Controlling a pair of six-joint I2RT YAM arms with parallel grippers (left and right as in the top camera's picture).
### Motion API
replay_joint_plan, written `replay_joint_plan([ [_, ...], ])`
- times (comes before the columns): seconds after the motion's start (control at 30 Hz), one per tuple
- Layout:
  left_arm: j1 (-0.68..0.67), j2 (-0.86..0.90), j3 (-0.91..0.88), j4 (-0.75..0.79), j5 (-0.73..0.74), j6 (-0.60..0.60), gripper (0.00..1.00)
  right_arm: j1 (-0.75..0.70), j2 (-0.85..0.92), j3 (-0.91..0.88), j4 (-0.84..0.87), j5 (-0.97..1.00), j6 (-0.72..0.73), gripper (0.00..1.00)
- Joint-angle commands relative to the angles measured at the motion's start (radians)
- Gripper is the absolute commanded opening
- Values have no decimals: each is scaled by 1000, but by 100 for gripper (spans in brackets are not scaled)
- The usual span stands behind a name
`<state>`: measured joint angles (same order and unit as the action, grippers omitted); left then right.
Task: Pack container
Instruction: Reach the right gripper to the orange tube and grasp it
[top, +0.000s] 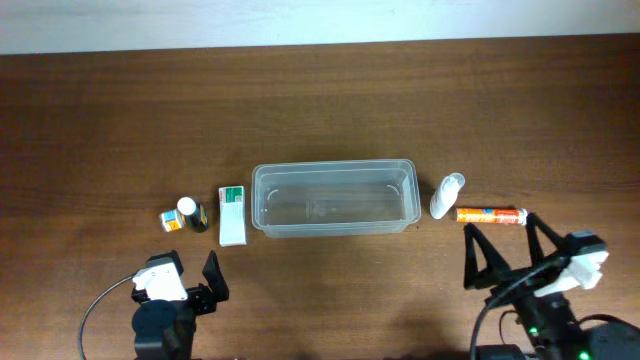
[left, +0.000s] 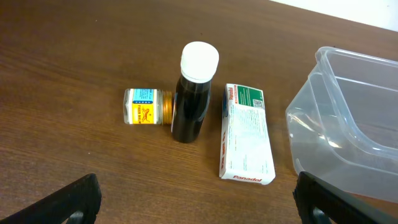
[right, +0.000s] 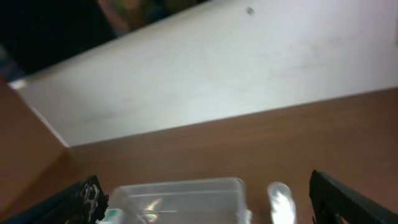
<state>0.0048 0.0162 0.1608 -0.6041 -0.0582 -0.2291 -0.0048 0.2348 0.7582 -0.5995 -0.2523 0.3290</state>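
The clear plastic container (top: 334, 197) stands empty at the table's middle; its corner shows in the left wrist view (left: 348, 118) and it is blurred in the right wrist view (right: 180, 199). Left of it lie a white Panadol box (top: 232, 214) (left: 246, 132), a dark bottle with a white cap (top: 190, 213) (left: 193, 93) and a small yellow-labelled jar (top: 170, 220) (left: 147, 106). Right of it lie a white bottle (top: 446, 195) (right: 281, 201) and an orange tube (top: 491, 215). My left gripper (top: 190, 275) (left: 199, 208) is open and empty, near the front edge. My right gripper (top: 510, 255) (right: 211, 208) is open and empty, below the tube.
The brown wooden table (top: 320, 110) ends at a white wall along the back (right: 205, 81). Cables run from both grippers at the front edge.
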Motion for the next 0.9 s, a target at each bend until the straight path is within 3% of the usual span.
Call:
replay_joint_plan([
  [0.0,-5,-10,-6,2,10,-2,100,4,75,50,-29,-77,16,98],
  [0.17,-5,-10,-6,2,10,-2,100,4,310,168,-190,51,28,98],
  [0.47,-5,-10,-6,2,10,-2,100,4,769,640,-503,180,7,98],
  [0.57,-5,-10,-6,2,10,-2,100,2,847,657,-521,224,21,98],
  [0.63,-5,-10,-6,2,10,-2,100,-22,900,657,-545,282,113,98],
  [0.7,-5,-10,-6,2,10,-2,100,-99,975,657,-591,309,230,98],
  [0.87,-5,-10,-6,2,10,-2,100,-266,1114,657,-636,265,293,98],
])
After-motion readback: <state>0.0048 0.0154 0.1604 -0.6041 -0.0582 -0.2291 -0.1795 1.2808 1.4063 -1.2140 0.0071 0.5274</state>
